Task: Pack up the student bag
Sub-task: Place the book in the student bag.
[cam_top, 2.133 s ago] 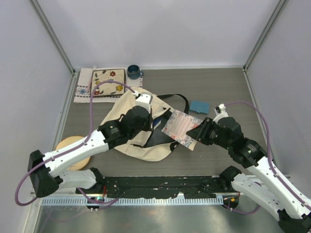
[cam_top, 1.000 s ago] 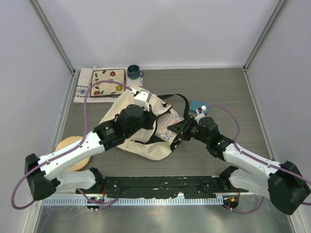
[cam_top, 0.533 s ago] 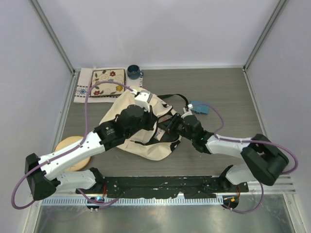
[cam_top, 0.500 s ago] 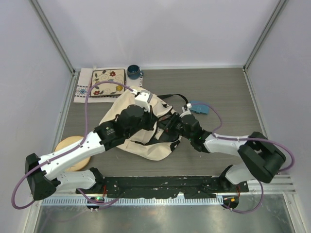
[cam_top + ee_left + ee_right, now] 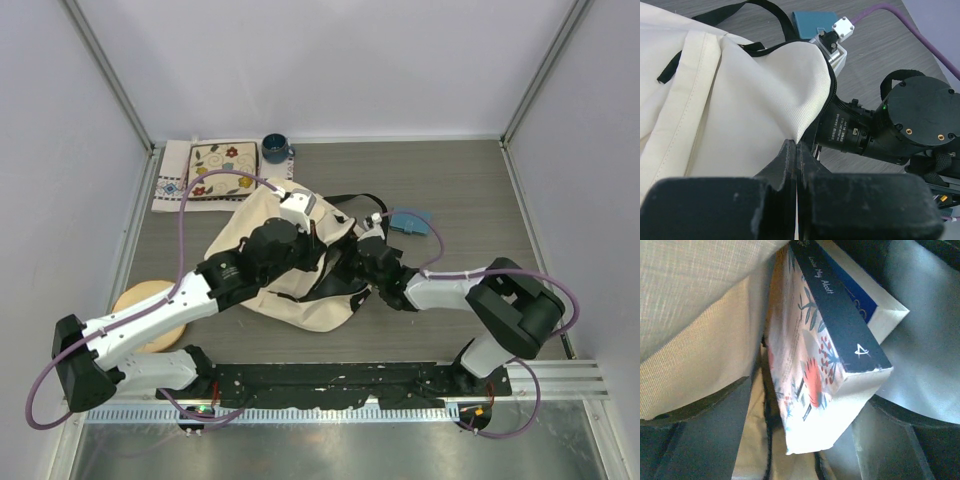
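Note:
The cream student bag [image 5: 262, 212] lies mid-table with its mouth facing right. My left gripper [image 5: 318, 236] is shut on the bag's zipper edge [image 5: 810, 107], its tips [image 5: 796, 145] pinching the fabric and lifting the mouth. My right gripper [image 5: 350, 266] reaches inside the bag and is mostly hidden from above. In the right wrist view a floral book with a navy spine [image 5: 825, 385] stands in the bag between my spread fingers [image 5: 695, 440]. The right gripper [image 5: 810, 405] is open, with a gap on the left side of the book. Cream lining [image 5: 695, 305] lies to the left.
A blue-and-white item [image 5: 865, 295] sits behind the book. A teal box [image 5: 412, 220] lies right of the bag beside a black strap [image 5: 365, 200]. An embroidered cloth [image 5: 210, 172] and a blue mug [image 5: 275, 148] sit at the back left. A wooden disc [image 5: 140, 310] lies at the front left.
My right arm has carried the floral book leftward into the bag's mouth, and its jaws have spread off the book. The left gripper has kept its pinch on the bag edge.

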Robot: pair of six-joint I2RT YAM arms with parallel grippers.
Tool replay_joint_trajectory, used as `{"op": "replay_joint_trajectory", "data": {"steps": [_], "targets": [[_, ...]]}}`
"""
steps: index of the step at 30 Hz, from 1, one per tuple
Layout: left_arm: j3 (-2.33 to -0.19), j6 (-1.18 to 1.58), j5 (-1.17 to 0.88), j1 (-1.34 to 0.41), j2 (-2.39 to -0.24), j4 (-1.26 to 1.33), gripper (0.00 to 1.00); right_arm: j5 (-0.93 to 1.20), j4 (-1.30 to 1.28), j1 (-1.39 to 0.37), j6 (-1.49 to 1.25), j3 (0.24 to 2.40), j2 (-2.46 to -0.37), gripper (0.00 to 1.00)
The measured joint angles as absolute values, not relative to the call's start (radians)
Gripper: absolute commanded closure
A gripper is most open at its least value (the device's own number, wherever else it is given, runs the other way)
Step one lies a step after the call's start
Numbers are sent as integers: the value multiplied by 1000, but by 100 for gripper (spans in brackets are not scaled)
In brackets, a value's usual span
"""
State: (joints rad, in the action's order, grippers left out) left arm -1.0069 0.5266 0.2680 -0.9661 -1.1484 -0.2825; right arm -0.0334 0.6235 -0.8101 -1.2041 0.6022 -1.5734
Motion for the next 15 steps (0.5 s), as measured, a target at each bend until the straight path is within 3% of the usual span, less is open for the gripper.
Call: {"op": "replay_joint_trajectory", "data": {"steps": [15], "targets": [[-998, 540, 257, -966, -1153, -265, 100, -59, 305, -810, -1015, 593, -1388, 14]]}}
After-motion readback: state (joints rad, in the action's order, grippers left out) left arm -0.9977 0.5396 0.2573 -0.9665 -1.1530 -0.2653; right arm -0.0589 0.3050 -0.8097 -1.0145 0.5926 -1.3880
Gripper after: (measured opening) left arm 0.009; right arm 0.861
